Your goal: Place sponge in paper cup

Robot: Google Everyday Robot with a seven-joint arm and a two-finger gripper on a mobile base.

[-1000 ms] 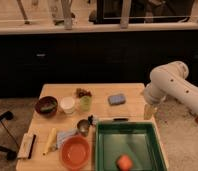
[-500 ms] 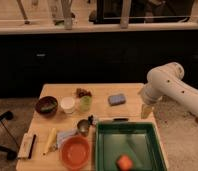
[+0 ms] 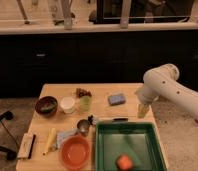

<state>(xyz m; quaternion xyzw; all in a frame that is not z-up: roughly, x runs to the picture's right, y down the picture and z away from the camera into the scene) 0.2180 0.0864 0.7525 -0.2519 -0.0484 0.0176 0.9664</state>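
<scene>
The sponge point(image 3: 116, 99), a flat blue-grey pad, lay on the wooden table point(image 3: 103, 109) toward its upper right, apart from everything else. The gripper point(image 3: 143, 110) hung pointing down at the table's right edge, to the right of the sponge and slightly lower in the frame, not touching it. It appeared only as a pale yellowish stub below the white arm point(image 3: 164, 85); how wide it stood, or whether it had hold of anything, could not be told.

The white paper cup point(image 3: 68, 104) stood left of centre, with a yellow-green cup point(image 3: 85, 103) just beside it on the right and a dark bowl point(image 3: 46, 106) on its left. A small brown cluster point(image 3: 82, 92) sat behind the two cups, too indistinct to name. Between the sponge and the paper cup stood only the yellow-green cup.

Lower down, a green tray point(image 3: 127, 125) filled the lower right of the table, holding an orange-red block point(image 3: 124, 162) cut off at the bottom edge. A thin dark stick point(image 3: 119, 119) lay just above the tray's rim. An orange bowl point(image 3: 75, 151) sat left of the tray, a small metal cup point(image 3: 83, 126) above it, and a yellow object point(image 3: 51, 141) and a grey-blue packet point(image 3: 67, 136) nearby. A black-and-white block point(image 3: 27, 146) lay at the table's left edge.

The arm ran out of the frame at right.
</scene>
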